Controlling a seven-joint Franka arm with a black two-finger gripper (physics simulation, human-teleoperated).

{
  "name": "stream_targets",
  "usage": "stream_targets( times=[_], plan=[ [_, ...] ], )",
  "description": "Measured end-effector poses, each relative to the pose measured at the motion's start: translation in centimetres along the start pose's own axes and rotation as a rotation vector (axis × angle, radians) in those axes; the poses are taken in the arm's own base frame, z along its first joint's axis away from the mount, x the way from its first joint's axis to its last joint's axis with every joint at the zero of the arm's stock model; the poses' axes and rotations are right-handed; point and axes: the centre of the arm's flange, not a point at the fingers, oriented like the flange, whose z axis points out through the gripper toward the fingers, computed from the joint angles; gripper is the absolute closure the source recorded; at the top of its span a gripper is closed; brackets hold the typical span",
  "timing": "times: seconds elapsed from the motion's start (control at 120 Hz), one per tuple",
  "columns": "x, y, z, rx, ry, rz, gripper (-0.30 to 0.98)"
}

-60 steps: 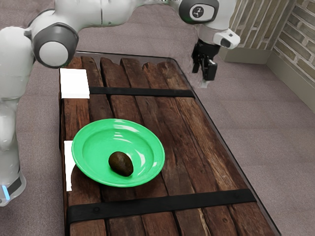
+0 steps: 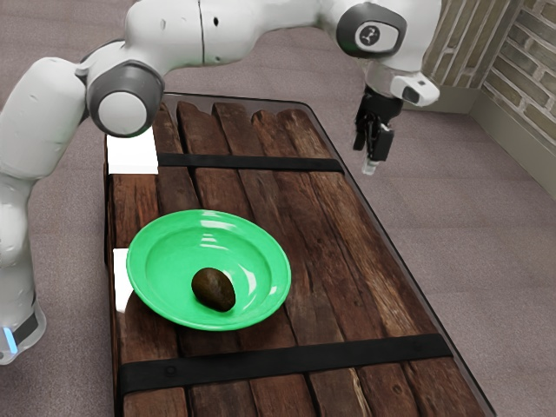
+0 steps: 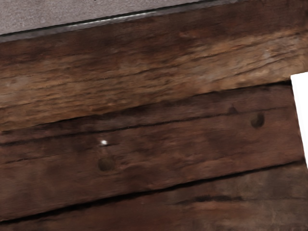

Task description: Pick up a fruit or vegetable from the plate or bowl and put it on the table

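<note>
A dark brown avocado-like fruit [image 2: 214, 290] lies in the green bowl [image 2: 148, 297], on the side of its inner floor closer to the exterior view's lower edge. The black gripper [image 2: 370, 166] hangs high at the exterior view's upper right, well apart from the bowl. Whether it is open or shut is hard to make out. In the wrist view, dark wooden planks of the table [image 3: 159, 159] lie under the hand.
Black metal straps [image 2: 287, 358] cross the plank table. White patches [image 2: 133, 156] lie along its edge at the exterior view's left. A white area [image 3: 301, 106] also borders the planks in the wrist view. Brick walls [image 2: 530, 78] rise beyond the floor at the exterior view's upper right.
The arm and gripper have shifted a little toward the exterior view's right and down. The bowl and fruit have stayed where they were.
</note>
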Motion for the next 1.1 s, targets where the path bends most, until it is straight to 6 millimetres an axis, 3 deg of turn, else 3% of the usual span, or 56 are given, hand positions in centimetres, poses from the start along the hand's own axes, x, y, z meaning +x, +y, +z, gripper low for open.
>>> stream_targets(
  times=[0.175,0.317,0.433,0.5,0.567,0.692,0.892,1.008,1.1],
  plan=[
    [1.5,1.4,2.7,-0.011,-0.002,0.156,0.00],
    [2.6,3.0,6.6,-0.026,-0.055,0.277,0.00],
    [2.5,6.2,7.4,-0.032,-0.076,0.473,0.00],
    [0.3,8.9,7.9,-0.033,-0.137,0.594,0.00],
    [-3.5,10.7,7.3,-0.010,-0.187,0.680,0.00],
    [-10.0,12.2,10.8,-0.001,-0.293,0.795,0.00],
    [-13.7,14.3,11.5,0.010,-0.273,0.910,0.00],
    [-15.8,16.8,11.3,0.042,-0.249,0.952,0.00],
    [-17.4,17.3,11.1,0.041,-0.230,0.940,0.00]
  ],
)
